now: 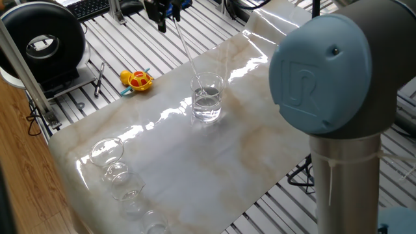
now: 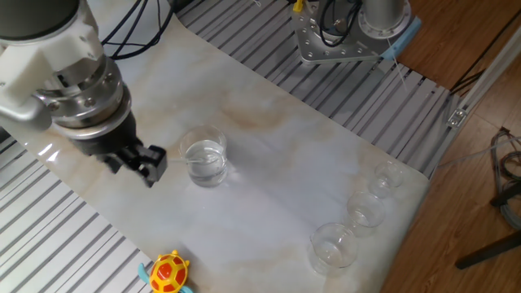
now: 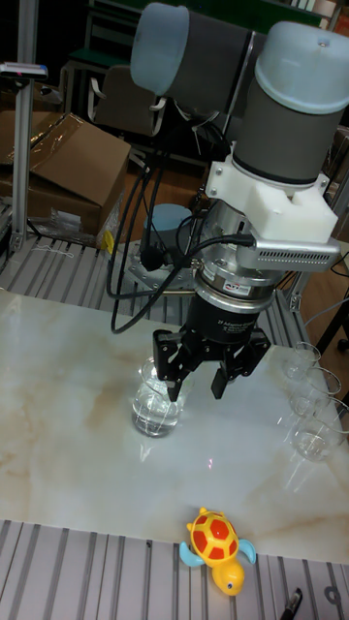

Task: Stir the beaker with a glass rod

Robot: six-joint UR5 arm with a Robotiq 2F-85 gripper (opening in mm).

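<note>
The beaker [image 1: 207, 99] stands mid-table on the marble sheet, partly filled with clear liquid. It also shows in the other fixed view [image 2: 204, 161] and the tall view [image 3: 157, 405]. The thin glass rod [image 1: 185, 49] slants from the beaker's rim up to my gripper [image 1: 165, 19] at the far edge of the table. The gripper is partly open at the rod's upper end, and the rod's lower end dips inside the beaker. In the other fixed view the gripper [image 2: 148, 168] hangs just left of the beaker. In the tall view the gripper [image 3: 197, 386] is just right of the beaker, and the rod is too faint to make out.
A yellow and red toy turtle [image 1: 136, 79] lies on the slatted table beside the sheet. Several small round glass vessels [image 1: 108, 151] line the sheet's other end [image 2: 334, 244]. A black round device [image 1: 43, 41] and a keyboard sit at the back.
</note>
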